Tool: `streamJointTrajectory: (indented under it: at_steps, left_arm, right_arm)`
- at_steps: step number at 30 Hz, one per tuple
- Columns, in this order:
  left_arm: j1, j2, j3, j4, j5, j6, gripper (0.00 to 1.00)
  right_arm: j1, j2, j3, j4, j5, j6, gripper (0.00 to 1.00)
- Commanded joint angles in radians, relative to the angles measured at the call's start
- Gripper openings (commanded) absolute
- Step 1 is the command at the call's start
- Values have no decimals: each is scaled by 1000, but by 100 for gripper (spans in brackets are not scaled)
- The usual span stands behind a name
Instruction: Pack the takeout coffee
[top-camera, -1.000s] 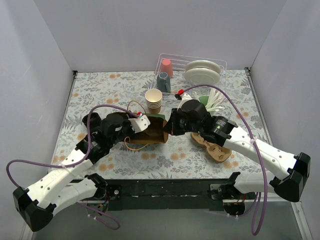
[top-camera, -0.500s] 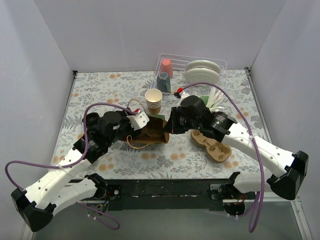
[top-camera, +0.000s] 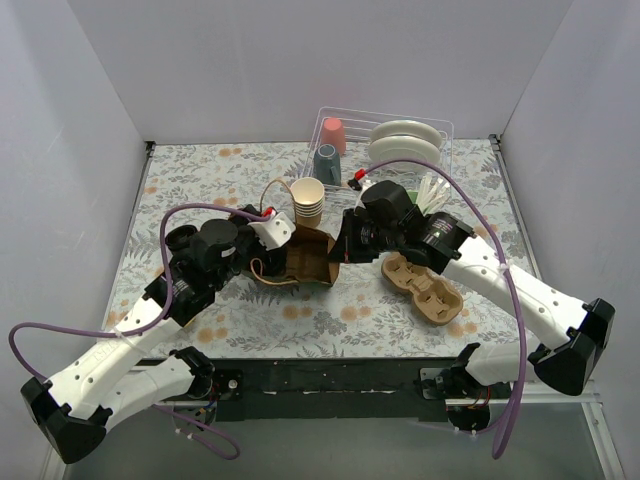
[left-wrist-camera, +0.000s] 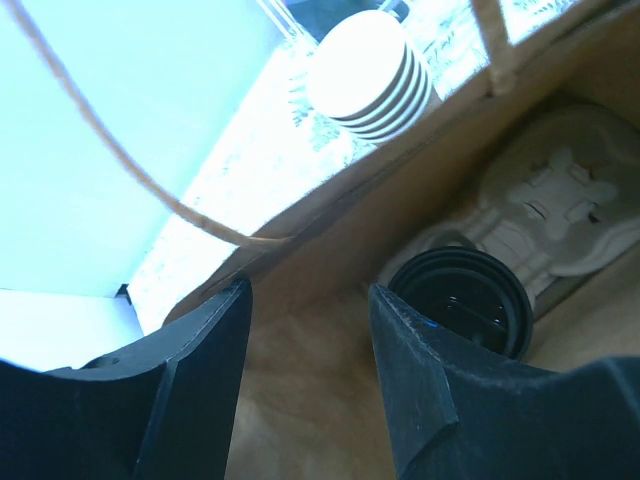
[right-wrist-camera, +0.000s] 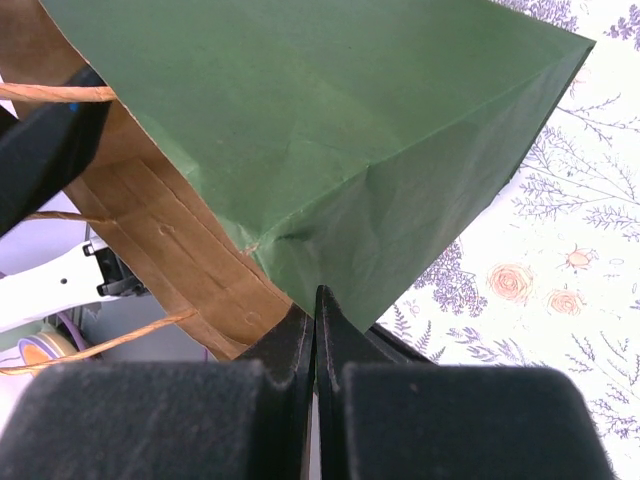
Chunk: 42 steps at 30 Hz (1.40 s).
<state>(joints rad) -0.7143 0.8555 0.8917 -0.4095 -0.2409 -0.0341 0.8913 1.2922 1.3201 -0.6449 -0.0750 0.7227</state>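
Note:
The takeout coffee (left-wrist-camera: 462, 302) shows in the left wrist view as a round black lid, deep inside a paper bag (top-camera: 308, 262) that is brown inside and green outside (right-wrist-camera: 330, 130). It sits in a pulp carrier (left-wrist-camera: 560, 195) on the bag's floor. In the top view the coffee is hidden. My left gripper (left-wrist-camera: 310, 300) reaches into the bag's mouth, its jaws apart with only the brown inner wall behind them. My right gripper (right-wrist-camera: 316, 296) is shut on the bag's green edge and sits at the bag's right side (top-camera: 340, 250).
A stack of lidless tan cups (top-camera: 307, 200) stands just behind the bag. A dish rack (top-camera: 440, 130) with plates and cups is at the back. Another pulp cup carrier (top-camera: 425, 290) lies right of the bag, under the right arm. One of the bag's twine handles (top-camera: 268, 190) sticks up.
The left gripper has risen at the bag, which now stands more upright. The right arm has barely moved.

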Motion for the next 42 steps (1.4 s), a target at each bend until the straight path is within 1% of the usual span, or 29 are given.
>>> streamJointTrajectory:
  at_steps: [1, 4, 5, 6, 8, 10, 12, 16, 17, 22, 29, 32, 33, 34, 36, 37, 42]
  left_arm:
    - [7, 2, 32, 64, -47, 6, 50]
    - [7, 13, 27, 93, -96, 29, 50]
    - [7, 13, 21, 130, -113, 30, 51]
    - [7, 13, 13, 144, -123, 72, 52]
    - [9, 22, -2, 179, -152, 94, 54]
    - [15, 40, 0, 190, -181, 99, 55]
    - [25, 60, 15, 201, -181, 88, 55]
    - [38, 76, 41, 242, -184, 42, 55]
    - [39, 82, 56, 245, -181, 13, 55]
    - [49, 89, 72, 253, -156, -32, 56]
    - [61, 109, 96, 229, -181, -76, 56]
    - [85, 134, 131, 209, -178, -119, 56]
    - [98, 139, 141, 206, -170, -137, 56]
    - [104, 142, 159, 209, -152, -197, 56]
    - [118, 145, 171, 219, -121, -251, 57]
    - [119, 149, 177, 219, -114, -307, 57]
    - [127, 166, 231, 225, -89, -383, 58]
  right_arm:
    - [-14, 10, 48, -27, -35, -3, 1]
    - [-20, 16, 51, -32, -39, -2, 1]
    - [-22, 16, 53, -32, -39, -2, 1]
    - [-23, 16, 54, -33, -39, -3, 1]
    - [-28, 21, 60, -36, -39, -3, 1]
    - [-32, 24, 70, -38, -39, -6, 1]
    - [-38, 27, 76, -39, -43, -6, 1]
    - [-43, 35, 87, -52, -52, -14, 1]
    - [-46, 33, 85, -52, -54, -14, 1]
    - [-54, 32, 76, -52, -65, -14, 1]
    - [-63, 21, 64, -47, -66, -12, 1]
    - [-68, 21, 60, -47, -68, -14, 1]
    - [-68, 21, 60, -47, -68, -11, 1]
    - [-69, 21, 59, -47, -68, -9, 1]
    - [-74, 22, 59, -44, -66, -8, 1]
    - [-75, 22, 54, -42, -66, -3, 1]
    - [-81, 33, 68, -41, -65, -3, 1]
